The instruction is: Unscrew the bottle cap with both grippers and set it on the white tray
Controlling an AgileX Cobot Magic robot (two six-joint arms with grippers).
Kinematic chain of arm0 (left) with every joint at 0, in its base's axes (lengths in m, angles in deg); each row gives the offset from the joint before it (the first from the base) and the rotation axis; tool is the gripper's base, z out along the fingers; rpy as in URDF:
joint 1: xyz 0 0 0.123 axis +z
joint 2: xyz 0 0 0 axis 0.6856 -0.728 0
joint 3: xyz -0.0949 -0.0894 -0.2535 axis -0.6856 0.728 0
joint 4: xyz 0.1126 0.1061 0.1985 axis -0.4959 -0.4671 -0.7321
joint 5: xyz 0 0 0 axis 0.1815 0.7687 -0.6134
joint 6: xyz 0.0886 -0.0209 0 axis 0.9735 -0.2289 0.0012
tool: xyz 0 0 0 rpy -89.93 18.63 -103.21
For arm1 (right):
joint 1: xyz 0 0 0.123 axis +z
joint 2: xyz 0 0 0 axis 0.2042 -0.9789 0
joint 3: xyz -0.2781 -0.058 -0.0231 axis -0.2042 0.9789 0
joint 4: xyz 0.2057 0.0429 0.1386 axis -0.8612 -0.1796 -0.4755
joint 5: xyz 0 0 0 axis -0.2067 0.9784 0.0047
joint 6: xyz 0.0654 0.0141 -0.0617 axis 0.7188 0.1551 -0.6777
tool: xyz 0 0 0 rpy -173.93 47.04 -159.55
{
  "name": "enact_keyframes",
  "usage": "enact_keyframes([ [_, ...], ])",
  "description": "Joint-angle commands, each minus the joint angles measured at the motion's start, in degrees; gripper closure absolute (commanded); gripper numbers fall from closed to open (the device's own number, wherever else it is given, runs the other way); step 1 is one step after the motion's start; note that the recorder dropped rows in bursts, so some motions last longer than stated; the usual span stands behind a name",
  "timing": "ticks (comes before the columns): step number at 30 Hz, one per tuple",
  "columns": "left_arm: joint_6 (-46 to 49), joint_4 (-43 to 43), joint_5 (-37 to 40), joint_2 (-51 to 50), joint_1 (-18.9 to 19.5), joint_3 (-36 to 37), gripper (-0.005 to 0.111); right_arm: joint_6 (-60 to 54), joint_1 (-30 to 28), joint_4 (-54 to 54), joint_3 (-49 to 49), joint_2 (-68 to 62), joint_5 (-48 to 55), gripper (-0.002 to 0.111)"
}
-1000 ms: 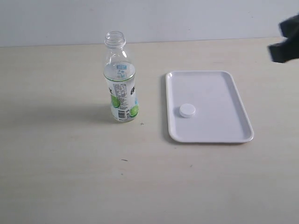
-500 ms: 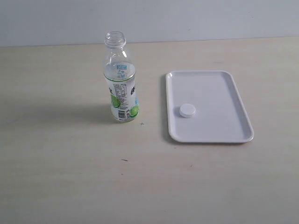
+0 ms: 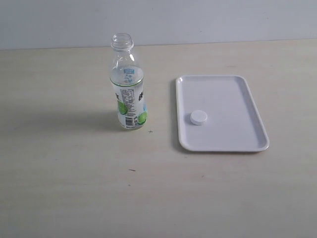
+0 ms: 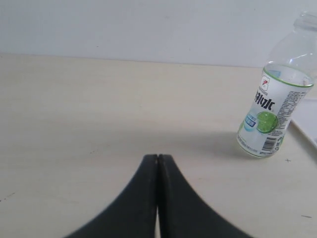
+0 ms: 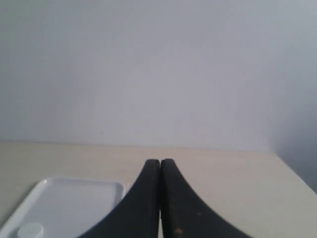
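Note:
The clear bottle [image 3: 128,89] stands upright on the table with its neck open and no cap on it; the left wrist view shows the bottle [image 4: 273,106] too. The white bottle cap [image 3: 198,117] lies flat on the white tray [image 3: 233,94], to the right of the bottle. In the right wrist view the cap [image 5: 29,230] and the tray [image 5: 74,198] show at the frame's edge. Neither arm appears in the exterior view. My left gripper [image 4: 157,157] is shut and empty, away from the bottle. My right gripper [image 5: 159,161] is shut and empty too.
The light wooden table [image 3: 74,188] runs back to a pale wall [image 3: 198,20]. A corner of the tray [image 4: 309,119] peeks in behind the bottle in the left wrist view. The table's far right edge [image 5: 292,173] shows in the right wrist view.
The dark right arm seen at the top right edge one second ago has left the exterior view. Bottle, cap and tray have not moved.

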Motion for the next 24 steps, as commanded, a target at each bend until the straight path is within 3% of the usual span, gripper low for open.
enact_keyframes([
  [1, 0.21, -0.28, -0.18, 0.36, 0.07, 0.02, 0.107, -8.33, -0.38, -9.00, 5.14, 0.20, -2.08, 0.108],
  [12, 0.21, -0.28, -0.18, 0.36, 0.07, 0.02, 0.107, -7.78, -0.38, -9.57, 13.20, 0.20, -4.58, 0.108],
  [24, 0.21, -0.28, -0.18, 0.36, 0.07, 0.02, 0.107, -7.78, -0.38, -9.70, 13.41, 0.20, -3.98, 0.108],
])
